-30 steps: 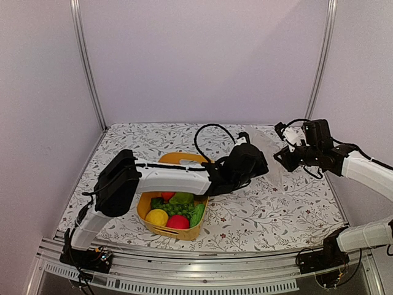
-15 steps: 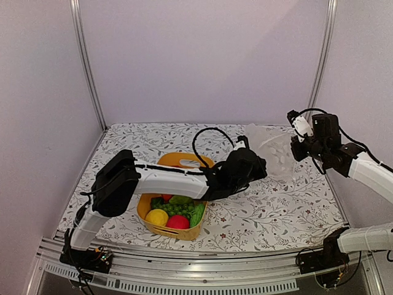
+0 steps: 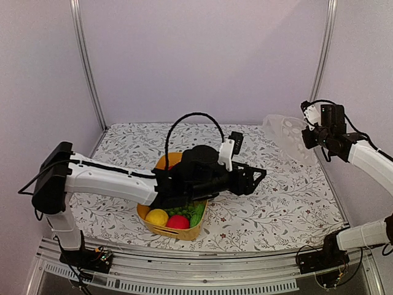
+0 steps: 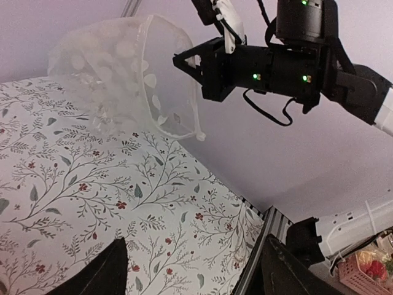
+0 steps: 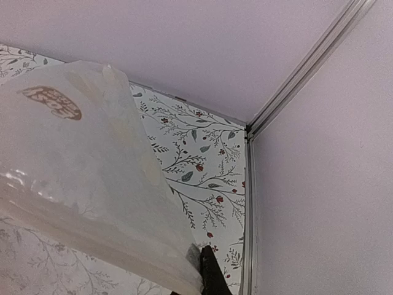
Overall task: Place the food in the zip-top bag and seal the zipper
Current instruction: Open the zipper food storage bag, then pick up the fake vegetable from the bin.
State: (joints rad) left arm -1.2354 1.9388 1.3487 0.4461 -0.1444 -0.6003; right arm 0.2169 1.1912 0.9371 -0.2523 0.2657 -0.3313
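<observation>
Jaws on left gripper (image 3: 256, 177) just let go, apart now; right gripper (image 4: 184, 61) clamps the zip-top bag (image 4: 116, 67) aloft, probably ready for filling.

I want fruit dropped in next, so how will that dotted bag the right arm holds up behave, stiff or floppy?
Probably floppy, though the bag stays spread out from one edge pinched in the right fingers. Likely light, being thin and see-through. Held at one point, its mouth may sag shut.
</observation>
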